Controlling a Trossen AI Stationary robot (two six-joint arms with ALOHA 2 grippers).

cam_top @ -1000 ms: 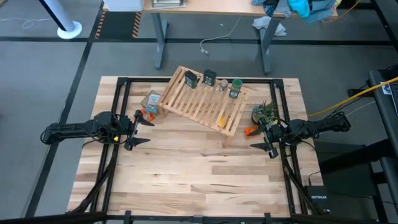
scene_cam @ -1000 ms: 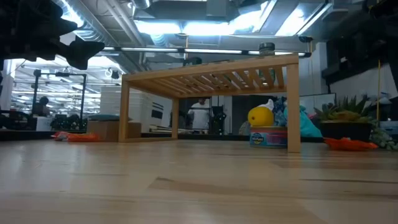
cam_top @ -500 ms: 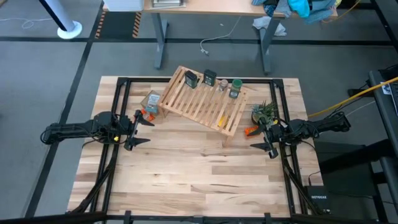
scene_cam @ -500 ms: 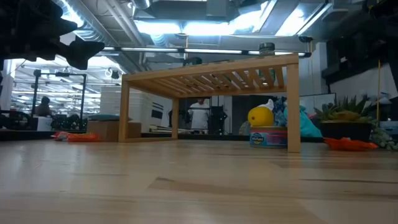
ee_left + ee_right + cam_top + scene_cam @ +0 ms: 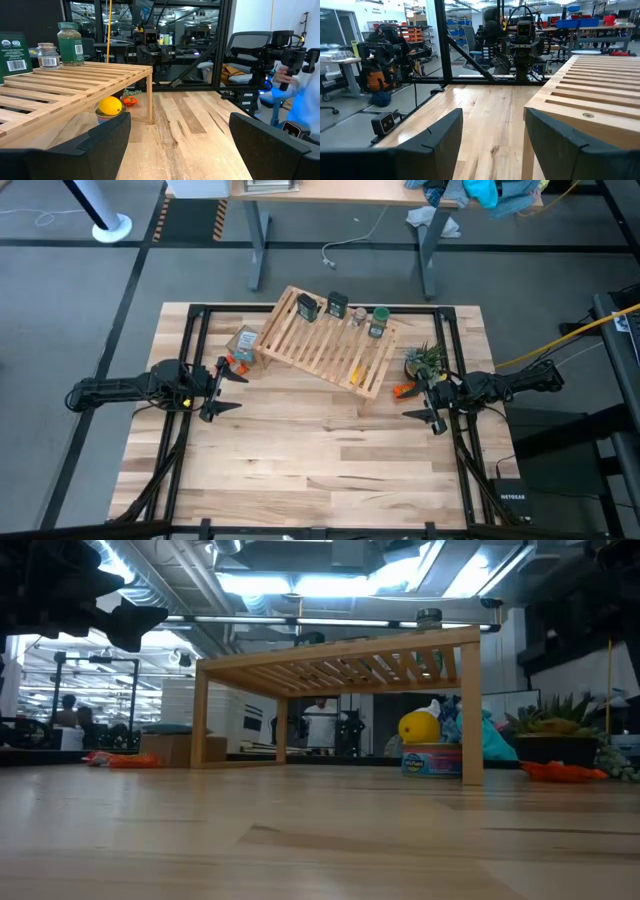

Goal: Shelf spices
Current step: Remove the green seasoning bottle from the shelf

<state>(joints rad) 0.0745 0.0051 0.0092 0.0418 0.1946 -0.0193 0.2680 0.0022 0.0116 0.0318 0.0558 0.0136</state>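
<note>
High view: the four spice jars are already standing in a row along the far edge of the shelf (image 5: 325, 340): a dark squarish jar (image 5: 306, 307), a second dark squarish jar (image 5: 337, 305), the tiny clear glass jar (image 5: 356, 317) and the green round jar (image 5: 378, 323). The left tool (image 5: 222, 387) is hovering over the worktop (image 5: 320, 460) with its fingers spread, gripping nothing; the row is lying ahead of it and off toward the far side. The right tool (image 5: 430, 403) is likewise released and empty, with the green round jar ahead and farther from it. The row's long axis is running along the shelf's far edge, and each tool is sitting near one end of the shelf. No jar is remaining on the worktop, so the task is judged effectively complete.

Low view: the shelf (image 5: 340, 660) is appearing as a raised rack on legs; only jar tops are peeking above it, a detail of height the high view is not giving.

Left wrist view: the green round jar (image 5: 70, 43), glass jar (image 5: 47, 55) and one dark jar (image 5: 12, 52) are showing upright on the slats, with a yellow lemon-shaped object on a tub (image 5: 110, 108) beneath, partly hidden from overhead.

Right wrist view: only the shelf (image 5: 600, 95) is showing; the jars are out of sight.
</note>
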